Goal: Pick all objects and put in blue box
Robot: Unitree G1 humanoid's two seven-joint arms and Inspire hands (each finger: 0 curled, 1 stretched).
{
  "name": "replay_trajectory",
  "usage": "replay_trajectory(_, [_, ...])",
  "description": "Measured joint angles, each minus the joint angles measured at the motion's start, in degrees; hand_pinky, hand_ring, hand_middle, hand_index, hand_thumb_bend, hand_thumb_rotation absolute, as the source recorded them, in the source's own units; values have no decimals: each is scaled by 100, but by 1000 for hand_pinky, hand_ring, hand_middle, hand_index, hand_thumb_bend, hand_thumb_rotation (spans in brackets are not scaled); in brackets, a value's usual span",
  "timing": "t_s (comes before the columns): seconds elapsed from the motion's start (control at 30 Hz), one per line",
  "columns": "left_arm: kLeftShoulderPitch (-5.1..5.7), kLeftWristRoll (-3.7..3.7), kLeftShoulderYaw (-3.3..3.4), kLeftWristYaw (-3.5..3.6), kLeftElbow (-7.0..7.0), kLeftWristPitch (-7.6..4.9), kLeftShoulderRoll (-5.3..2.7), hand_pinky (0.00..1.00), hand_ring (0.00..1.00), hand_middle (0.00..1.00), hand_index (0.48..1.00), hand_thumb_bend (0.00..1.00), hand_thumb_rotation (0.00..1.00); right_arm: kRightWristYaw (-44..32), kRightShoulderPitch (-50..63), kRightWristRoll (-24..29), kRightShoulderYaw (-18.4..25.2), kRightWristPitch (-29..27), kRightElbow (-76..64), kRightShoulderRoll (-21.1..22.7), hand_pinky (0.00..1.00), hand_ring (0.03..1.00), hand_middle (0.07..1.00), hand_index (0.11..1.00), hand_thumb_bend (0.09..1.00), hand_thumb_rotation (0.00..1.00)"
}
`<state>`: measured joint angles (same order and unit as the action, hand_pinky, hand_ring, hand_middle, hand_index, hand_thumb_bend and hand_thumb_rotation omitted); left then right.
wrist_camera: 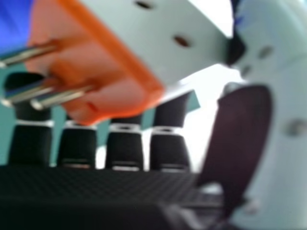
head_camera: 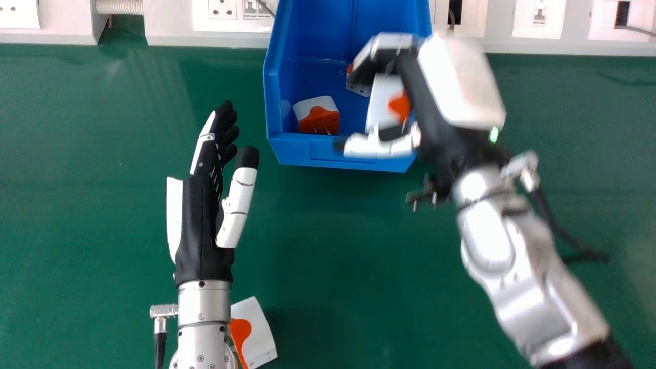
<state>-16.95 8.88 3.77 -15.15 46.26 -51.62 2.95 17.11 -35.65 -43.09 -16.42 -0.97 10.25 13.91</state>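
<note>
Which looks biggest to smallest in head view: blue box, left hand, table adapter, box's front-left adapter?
1. Blue box
2. Left hand
3. Table adapter, partly hidden
4. Front-left adapter
Adapters' true sizes unsure: the table one may sit nearer the camera.

The tabletop (head_camera: 333, 246) looks smooth and glossy green, with soft reflections. The box (head_camera: 343, 151) at the far side is smooth, shiny blue plastic. The plug adapter (wrist_camera: 158, 38) at the right hand (head_camera: 461, 87) has a smooth white and orange plastic body and shiny metal pins (wrist_camera: 62, 97). That hand's palm (wrist_camera: 96, 184) is black with a fine, rough-looking texture. The left hand (head_camera: 200, 225) pairs matt black with smooth white shells; the left forearm (head_camera: 205, 302) is satin silver metal. A ribbed plastic hose (head_camera: 120, 6) lies far left.
</note>
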Motion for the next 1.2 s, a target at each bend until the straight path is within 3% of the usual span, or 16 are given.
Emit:
replay_trajectory(0.2, [-97, 6, 1, -44, 59, -2, -4, 888, 891, 911, 885, 723, 894, 416, -939, -63, -63, -446, 1535, 62, 314, 430, 519, 492, 507, 0])
replay_trajectory(0.33, [-155, 5, 8, -118, 156, -12, 14, 891, 893, 912, 884, 727, 893, 684, -1563, -224, -248, -742, 2525, 96, 318, 433, 518, 496, 505, 0])
replay_trajectory(0.53, [-217, 5, 3, -133, 255, -32, 13, 891, 893, 912, 884, 727, 893, 1185, -2551, -285, -511, -1177, 4068, 4, 318, 433, 518, 496, 505, 0])
replay_trajectory(0.73, [-246, 4, 2, -139, 299, -68, 10, 886, 892, 911, 882, 731, 892, 1612, -3286, -693, -1087, -1202, 5491, -156, 349, 423, 506, 501, 504, 0])
replay_trajectory(1.2, [-246, 4, 2, -201, 385, -100, 10, 874, 887, 906, 879, 741, 889, 1965, -3349, -709, -1442, -1448, 6186, -226, 338, 443, 516, 496, 500, 0])
